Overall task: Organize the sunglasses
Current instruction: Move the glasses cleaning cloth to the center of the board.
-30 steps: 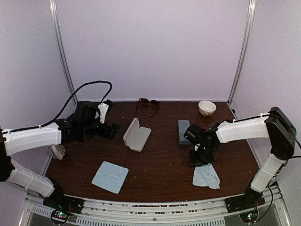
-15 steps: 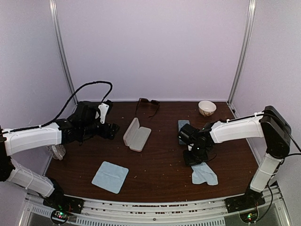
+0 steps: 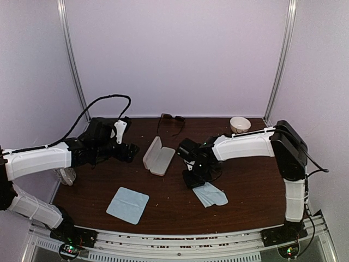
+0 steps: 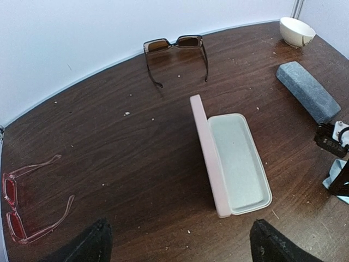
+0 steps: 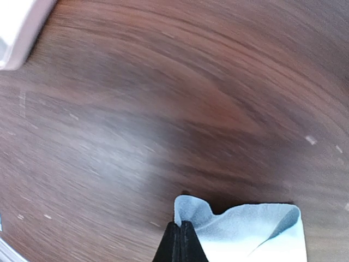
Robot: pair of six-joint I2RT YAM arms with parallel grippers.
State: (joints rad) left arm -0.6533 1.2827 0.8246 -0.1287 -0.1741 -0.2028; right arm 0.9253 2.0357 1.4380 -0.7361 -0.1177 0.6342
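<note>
The dark chunky sunglasses (image 3: 172, 120) (image 4: 177, 46) lie unfolded at the back of the table by the wall. A thin reddish pair (image 4: 22, 202) lies at the left edge of the left wrist view. My left gripper (image 3: 127, 150) (image 4: 180, 248) hovers open left of the open pink case (image 3: 158, 155) (image 4: 234, 164), holding nothing. Near the table's middle, my right gripper (image 3: 193, 180) (image 5: 181, 232) is shut on a corner of a crumpled light-blue cloth (image 3: 210, 195) (image 5: 245, 229), which trails on the wood just right of the pink case.
A second light-blue cloth (image 3: 127, 204) lies flat at the front left. A shut grey-blue case (image 4: 307, 91) lies right of the pink one. A small white bowl (image 3: 240, 125) (image 4: 296, 31) stands at the back right corner.
My right arm has swept left across the table, pulling the blue cloth from the front right toward the middle. Its jaws closed on the cloth. The left arm has not moved.
</note>
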